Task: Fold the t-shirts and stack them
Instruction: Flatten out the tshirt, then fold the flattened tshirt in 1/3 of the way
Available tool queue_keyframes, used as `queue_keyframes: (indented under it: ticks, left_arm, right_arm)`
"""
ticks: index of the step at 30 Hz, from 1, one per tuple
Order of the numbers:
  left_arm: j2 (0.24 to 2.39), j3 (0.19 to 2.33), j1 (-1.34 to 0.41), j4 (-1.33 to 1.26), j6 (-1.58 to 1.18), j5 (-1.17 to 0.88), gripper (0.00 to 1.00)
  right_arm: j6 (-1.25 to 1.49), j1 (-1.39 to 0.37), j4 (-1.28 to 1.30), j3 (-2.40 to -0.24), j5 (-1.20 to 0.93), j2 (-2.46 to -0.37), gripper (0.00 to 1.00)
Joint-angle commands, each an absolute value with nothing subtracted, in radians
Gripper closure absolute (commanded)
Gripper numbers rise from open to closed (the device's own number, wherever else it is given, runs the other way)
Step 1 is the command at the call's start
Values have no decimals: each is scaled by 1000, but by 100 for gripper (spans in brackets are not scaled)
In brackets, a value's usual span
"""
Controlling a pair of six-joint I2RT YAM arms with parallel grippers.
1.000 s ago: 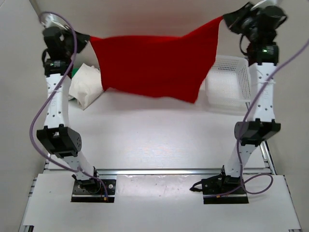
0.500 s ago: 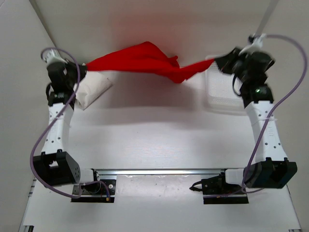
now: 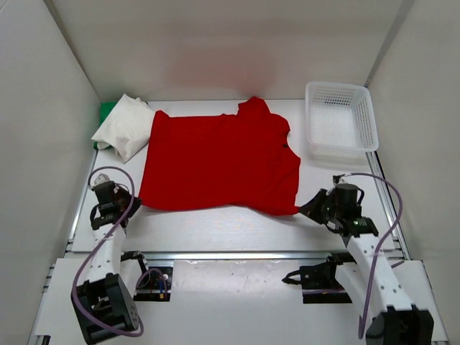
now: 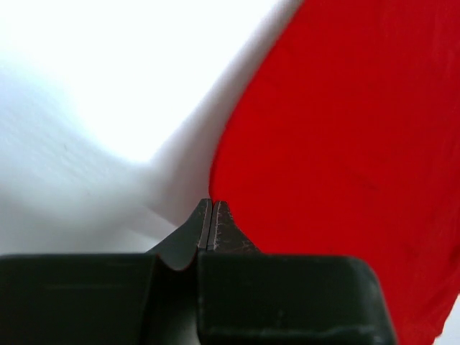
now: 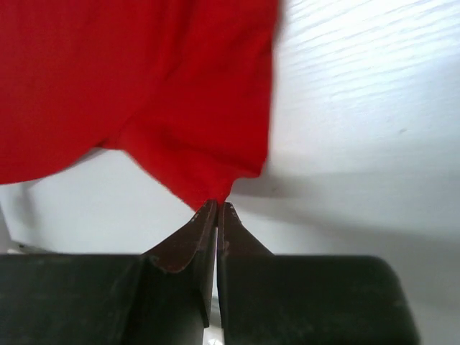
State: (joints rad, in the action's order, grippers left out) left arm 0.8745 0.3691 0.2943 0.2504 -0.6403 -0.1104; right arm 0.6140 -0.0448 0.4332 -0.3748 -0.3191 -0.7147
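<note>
Spread flat on table [image 3: 215, 224]: red t-shirt [image 3: 219, 162], lying ahead of and between both pincers. Left pincer [image 3: 135, 206] pinched on its near-left corner, right pincer [image 3: 306, 210] pinched on its near-right corner.

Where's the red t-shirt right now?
From above, the red t-shirt lies spread flat mid-table, with the bundled white shirt at its far-left corner and the white basket to its right.
</note>
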Motion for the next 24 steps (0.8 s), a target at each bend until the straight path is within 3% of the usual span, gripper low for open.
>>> queue_keyframes:
  ticks: [1, 6, 9, 13, 18, 24]
  left_arm:
    - [793, 393, 279, 323, -594, -230, 100]
    - [724, 445, 204, 446, -545, -183, 100]
    - [727, 449, 227, 445, -549, -189, 100]
    - [788, 433, 290, 332, -613, -256, 100]
    - [928, 482, 267, 201, -709, -224, 100]
    - [1162, 560, 244, 74, -793, -181, 100]
  right_arm:
    - [690, -115, 552, -399, -341, -560, 100]
    - [793, -277, 763, -423, -180, -333, 100]
    - [808, -365, 808, -474, -69, -340, 100]
    - [755, -428, 640, -508, -3, -516, 100]
    - [594, -184, 395, -600, -237, -854, 99]
    - [552, -132, 311, -826, -196, -1175, 100]
